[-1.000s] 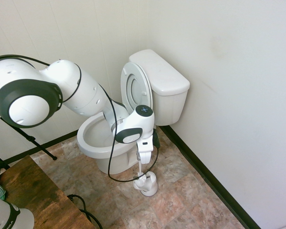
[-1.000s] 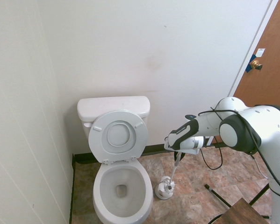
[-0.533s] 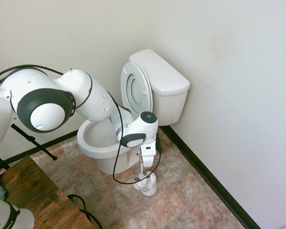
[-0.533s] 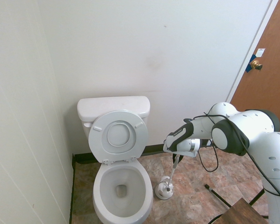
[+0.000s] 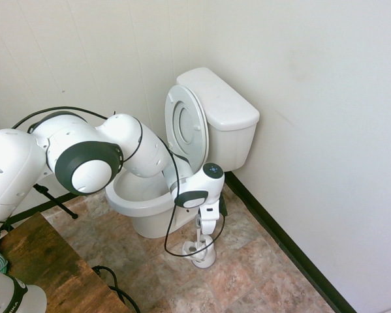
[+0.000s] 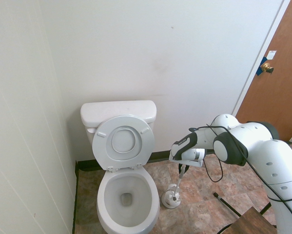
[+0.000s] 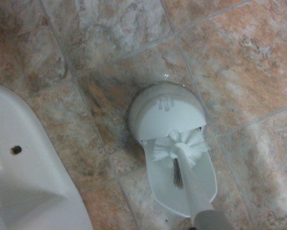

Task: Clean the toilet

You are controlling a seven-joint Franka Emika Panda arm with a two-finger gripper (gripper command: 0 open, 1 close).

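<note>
The toilet [image 5: 216,104] stands in the corner, white and glossy, with seat and lid [image 6: 123,142] raised and the bowl [image 6: 127,194] open. Its base [image 7: 23,177] shows in the wrist view. My gripper [image 5: 202,229] hangs low beside the bowl, shut on the thin handle of a white toilet brush [image 6: 179,179]. The bristle head [image 7: 180,147] sits at the open mouth of the small white brush holder [image 7: 168,114] on the floor. In the second exterior view my gripper [image 6: 183,167] is right of the bowl, above the holder [image 6: 171,198].
Brown stone-look tiles [image 7: 239,57] cover the floor. White walls close in behind the toilet and beside it. A wooden table corner [image 5: 45,267] stands near the arm's base. A brown door [image 6: 282,83] is at the far side.
The arm has stretched forward and lowered. The gripper with the brush has come down, bringing the brush head to the holder on the floor.
</note>
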